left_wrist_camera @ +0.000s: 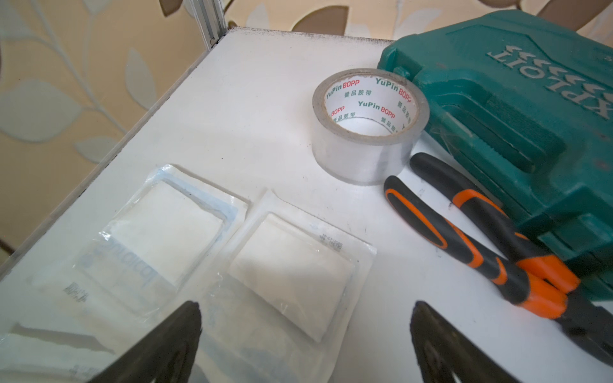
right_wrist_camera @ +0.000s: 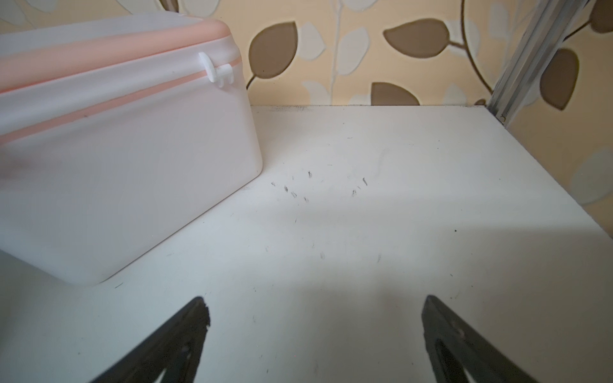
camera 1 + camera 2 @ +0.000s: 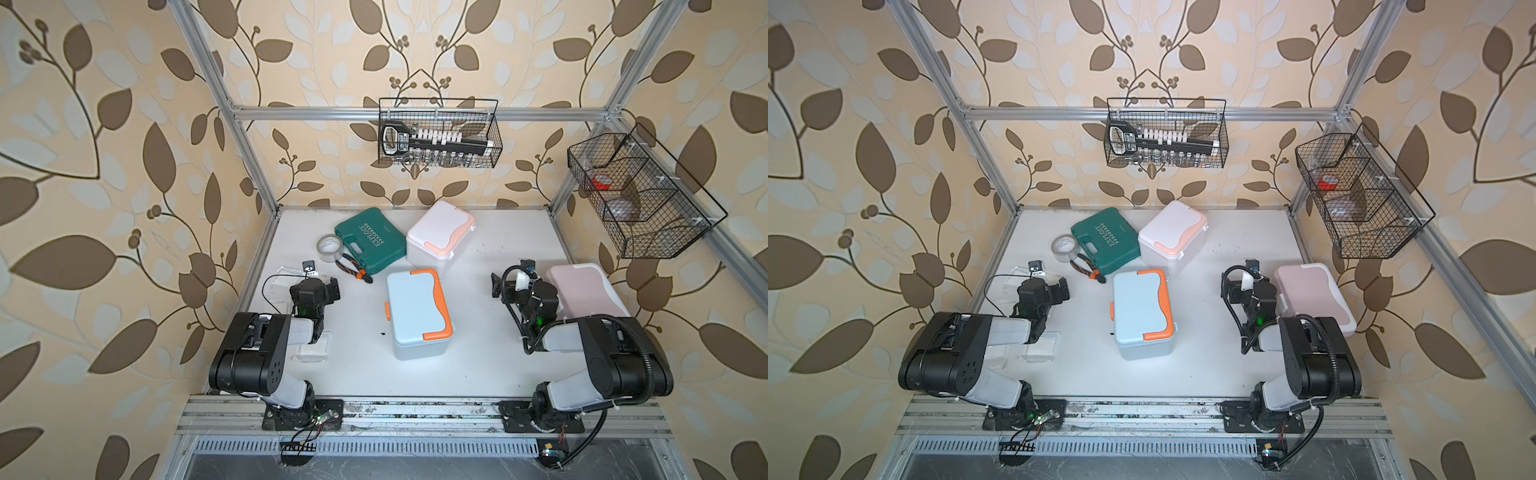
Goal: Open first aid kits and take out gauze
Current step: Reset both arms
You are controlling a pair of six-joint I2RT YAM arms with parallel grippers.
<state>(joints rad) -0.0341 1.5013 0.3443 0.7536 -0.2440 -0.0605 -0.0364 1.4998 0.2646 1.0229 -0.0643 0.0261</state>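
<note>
Centre-frame in both top views stands the light blue kit [image 3: 417, 313] with orange trim, lid shut; above it, toward the back wall, sits the white kit [image 3: 438, 232] with peach trim, also shut; right of centre lies the pink kit [image 3: 586, 291], closed, partly behind the right arm [image 3: 582, 345]; gauze packets [image 1: 166, 228] lie flat on the white table [image 3: 478, 365] left of centre, just ahead of the left gripper [image 1: 305, 308], whose jaws gape wide, holding nothing; the right gripper [image 2: 315, 305] is likewise spread and empty over bare tabletop near the white kit; a tape roll [image 1: 368, 126], pliers [image 1: 481, 252] and a green case [image 1: 530, 116] sit just beyond the gauze.
</note>
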